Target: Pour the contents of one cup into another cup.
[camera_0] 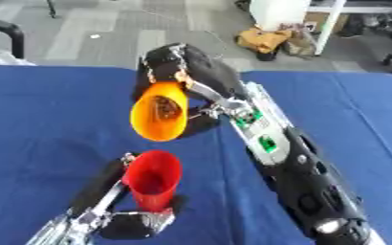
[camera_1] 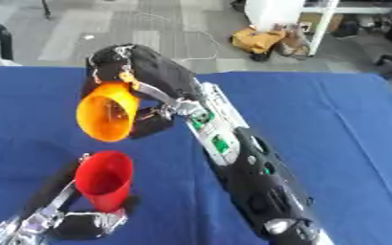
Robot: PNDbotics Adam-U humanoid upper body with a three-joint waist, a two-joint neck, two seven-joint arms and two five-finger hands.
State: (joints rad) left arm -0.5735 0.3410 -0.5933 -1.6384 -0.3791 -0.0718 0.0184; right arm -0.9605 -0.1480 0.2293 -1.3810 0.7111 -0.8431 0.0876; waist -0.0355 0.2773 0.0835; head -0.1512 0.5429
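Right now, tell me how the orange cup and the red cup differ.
The orange cup is tipped on its side in the air, in the right hand; the red cup stands upright, held low by the left hand. The orange cup is above the red. Both are open, tapered cups.

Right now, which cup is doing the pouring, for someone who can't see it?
Over the blue table, the right hand holds the orange cup tipped on its side. Unlike the red cup upright below, it hangs in the air.
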